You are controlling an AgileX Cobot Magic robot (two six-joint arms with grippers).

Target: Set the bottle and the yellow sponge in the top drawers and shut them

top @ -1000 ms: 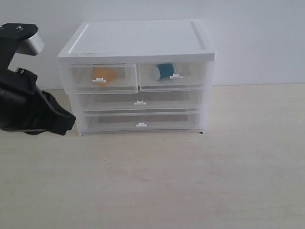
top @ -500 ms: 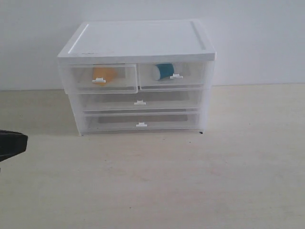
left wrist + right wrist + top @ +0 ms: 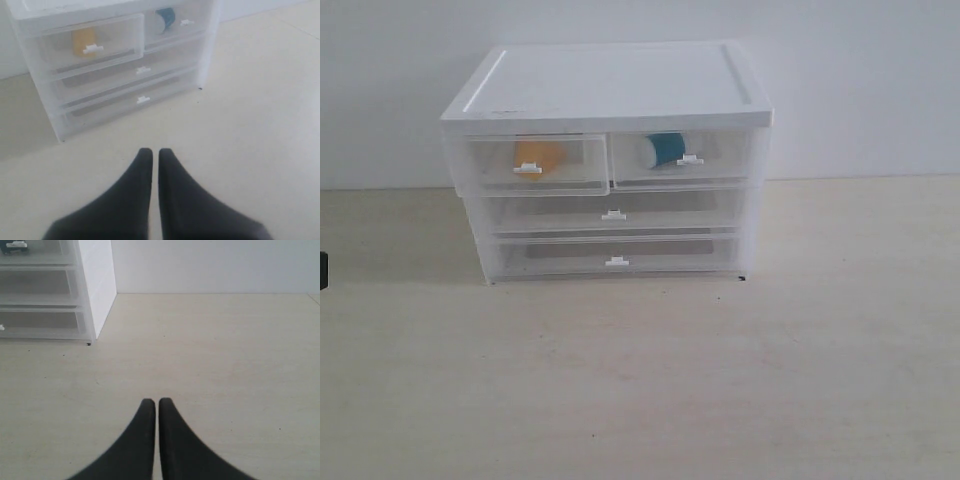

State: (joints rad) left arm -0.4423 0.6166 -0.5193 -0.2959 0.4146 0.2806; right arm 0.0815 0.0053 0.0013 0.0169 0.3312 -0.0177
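Note:
The white-topped cabinet (image 3: 610, 85) stands at the back of the table. Its top left drawer (image 3: 535, 165) holds the yellow sponge (image 3: 538, 156), and its top right drawer (image 3: 682, 158) holds the bottle (image 3: 663, 150) lying on its side. The left drawer's front stands slightly proud of the right one. From the left wrist, the sponge (image 3: 83, 41) and bottle (image 3: 165, 18) show through the clear fronts. My left gripper (image 3: 155, 151) is shut and empty, well back from the cabinet. My right gripper (image 3: 156, 401) is shut and empty, off to the cabinet's right side.
Two full-width clear drawers (image 3: 610, 215) sit shut below the top pair. A pale wooden tabletop (image 3: 720, 380) spreads in front and a white wall stands behind. A dark sliver of the left arm (image 3: 323, 270) shows at the exterior view's left edge.
The left arm has pulled back leftward, from beside the cabinet's left side to almost out of the exterior view. The cabinet and its contents have not moved.

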